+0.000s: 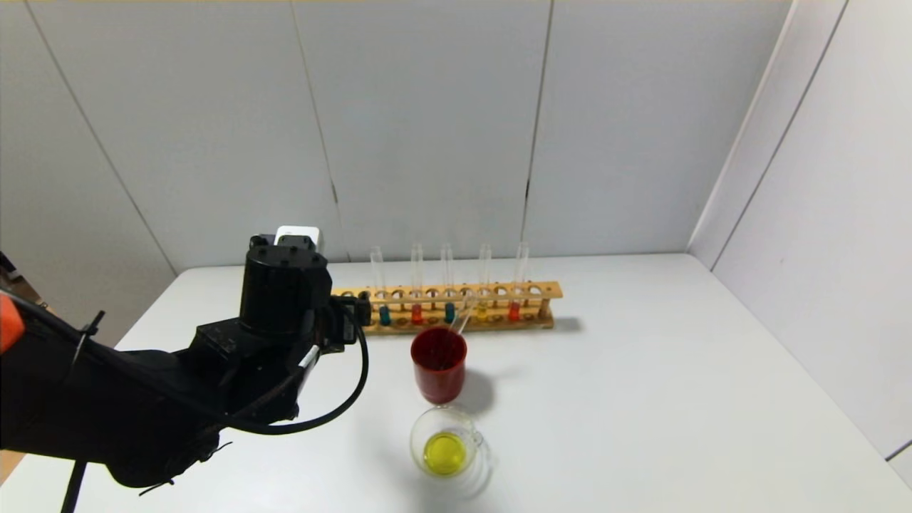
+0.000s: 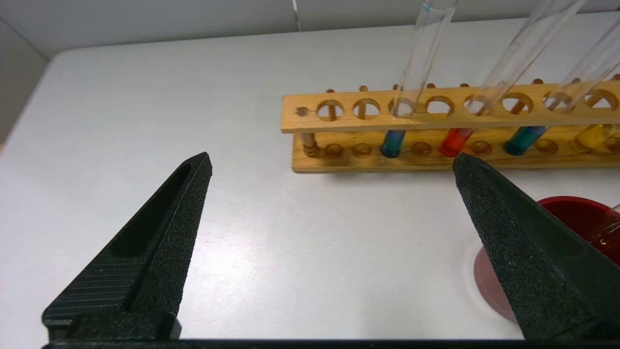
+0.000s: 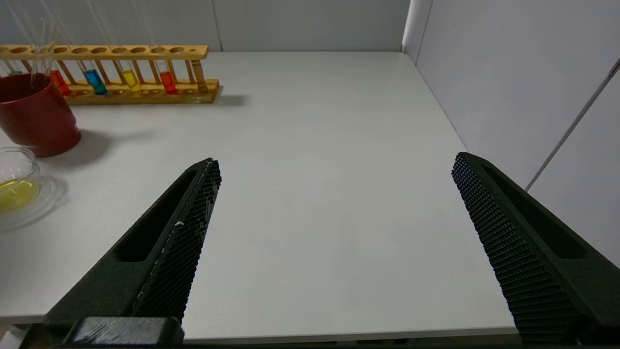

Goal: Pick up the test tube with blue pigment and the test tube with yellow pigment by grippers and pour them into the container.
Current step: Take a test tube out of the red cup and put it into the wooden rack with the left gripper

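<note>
A wooden rack (image 1: 541, 291) at the back of the table holds two test tubes with blue pigment (image 1: 385, 314) (image 1: 449, 312), one test tube with yellow pigment (image 1: 482, 311) and two red-orange ones. The container (image 1: 449, 449), a low glass cup, stands in front and holds yellow liquid. My left gripper (image 1: 356, 313) hovers by the rack's left end. In the left wrist view it (image 2: 333, 157) is open and empty, with the nearer blue tube (image 2: 393, 143) just beyond its tips. My right gripper (image 3: 336, 162) is open and empty over bare table by the front edge.
A dark-red cup (image 1: 438, 370) stands between rack and container, with an empty clear tube (image 1: 462, 322) leaning in it. White walls close the back and right. The rack (image 3: 145, 94), red cup (image 3: 34, 116) and container (image 3: 17, 189) also show in the right wrist view.
</note>
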`<state>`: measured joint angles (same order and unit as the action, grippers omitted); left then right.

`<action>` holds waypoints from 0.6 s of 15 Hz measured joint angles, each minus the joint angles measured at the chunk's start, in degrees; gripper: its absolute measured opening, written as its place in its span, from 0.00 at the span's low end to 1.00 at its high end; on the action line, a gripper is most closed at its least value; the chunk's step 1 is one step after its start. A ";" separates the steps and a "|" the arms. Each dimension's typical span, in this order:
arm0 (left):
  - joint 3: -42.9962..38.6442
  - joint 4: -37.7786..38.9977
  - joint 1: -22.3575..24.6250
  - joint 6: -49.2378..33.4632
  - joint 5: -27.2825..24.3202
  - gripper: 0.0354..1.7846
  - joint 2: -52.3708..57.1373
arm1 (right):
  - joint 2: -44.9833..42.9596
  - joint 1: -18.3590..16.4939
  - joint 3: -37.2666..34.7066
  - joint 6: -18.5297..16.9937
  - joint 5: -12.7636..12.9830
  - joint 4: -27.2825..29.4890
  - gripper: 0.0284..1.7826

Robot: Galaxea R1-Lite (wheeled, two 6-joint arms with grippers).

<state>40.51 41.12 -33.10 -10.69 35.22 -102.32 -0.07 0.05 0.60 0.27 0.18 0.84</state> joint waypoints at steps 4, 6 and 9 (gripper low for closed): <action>3.58 1.02 0.69 -1.44 -2.67 0.98 -4.77 | 0.00 0.02 0.00 -0.02 -0.02 0.00 0.98; 4.91 2.21 0.96 -1.44 -3.44 0.98 -6.92 | 0.00 0.02 0.00 0.00 0.00 0.00 0.98; 8.69 2.40 2.32 -1.43 -4.38 0.98 -10.39 | 0.00 0.02 0.00 -0.02 0.00 0.00 0.98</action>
<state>49.20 43.52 -30.78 -12.12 30.84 -112.70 -0.07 0.07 0.60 0.24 0.18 0.84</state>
